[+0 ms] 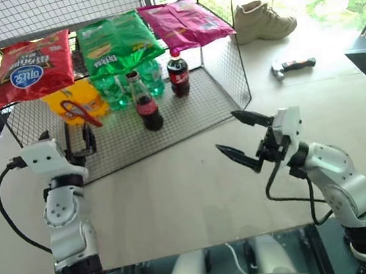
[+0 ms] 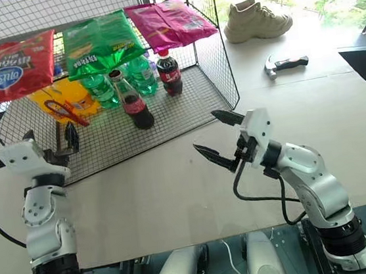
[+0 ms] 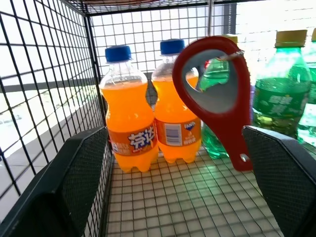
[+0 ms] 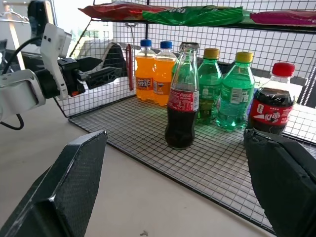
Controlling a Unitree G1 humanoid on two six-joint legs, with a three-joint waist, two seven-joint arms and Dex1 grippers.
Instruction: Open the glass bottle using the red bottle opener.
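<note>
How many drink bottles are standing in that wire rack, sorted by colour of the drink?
Orange soda: 2
Green soda: 3
Dark cola: 2, the glass bottle and a plastic cola bottle with a red cap
Total: 7 bottles

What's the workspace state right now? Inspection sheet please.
Surface: pale table bearing a wire rack.
Job's things: glass bottle upright on the rack floor, cap on; red bottle opener hanging at the rack's left end.
Clutter: orange soda bottles, green bottles, plastic cola bottle, snack bags on top, hammer, shoe.
Grippers: left gripper open, facing the opener; right gripper open, empty.
Cables: black cable at the left arm.
Surroundings: greenery outside.
</note>
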